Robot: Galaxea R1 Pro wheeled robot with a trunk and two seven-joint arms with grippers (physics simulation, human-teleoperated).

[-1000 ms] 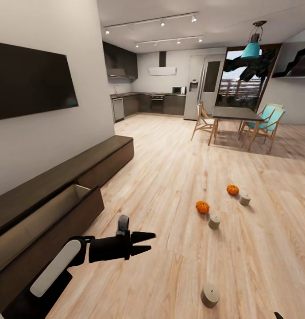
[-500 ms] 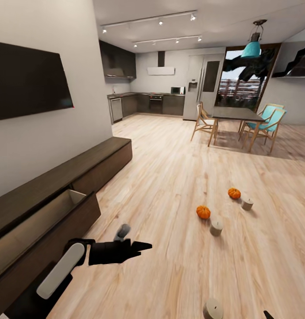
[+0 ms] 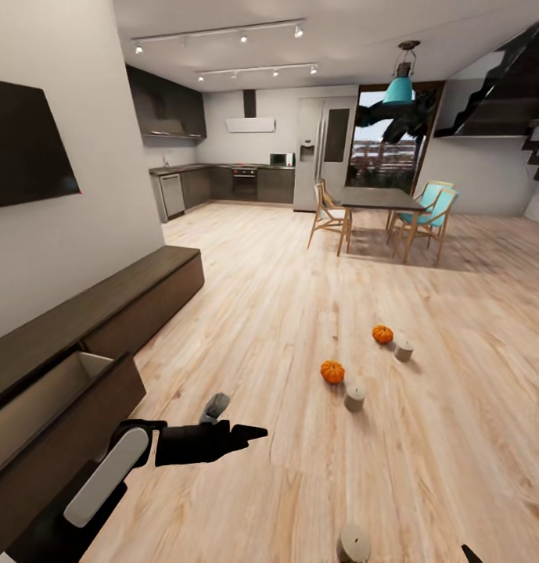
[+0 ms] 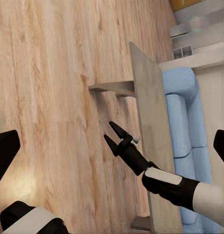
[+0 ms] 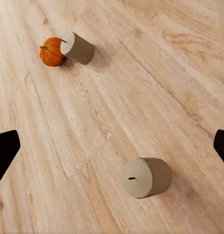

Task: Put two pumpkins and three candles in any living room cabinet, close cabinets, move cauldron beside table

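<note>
Orange on pale wood floor [image 3: 285, 313]: two pumpkins, the nearer one [image 3: 332, 371] just beside a candle [image 3: 354, 397], the farther pumpkin [image 3: 382, 334] beside another candle [image 3: 404, 350], a third candle [image 3: 353, 543] close by the robot. Dark cabinet [image 3: 81, 328] along the wall, one drawer [image 3: 42, 407] hanging open. Left gripper [image 3: 249, 432] hovers empty over the floor, looking wide open; right gripper [image 4: 113, 136] spread, empty.

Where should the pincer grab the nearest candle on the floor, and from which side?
Grip the nearest candle across its round side wall, coming straight down from above. It stands upright on the bare wood floor, flat top and tiny wick up, with nothing touching it, so open fingers can probably straddle it. The right pincer looks wide open and close above it.
</note>
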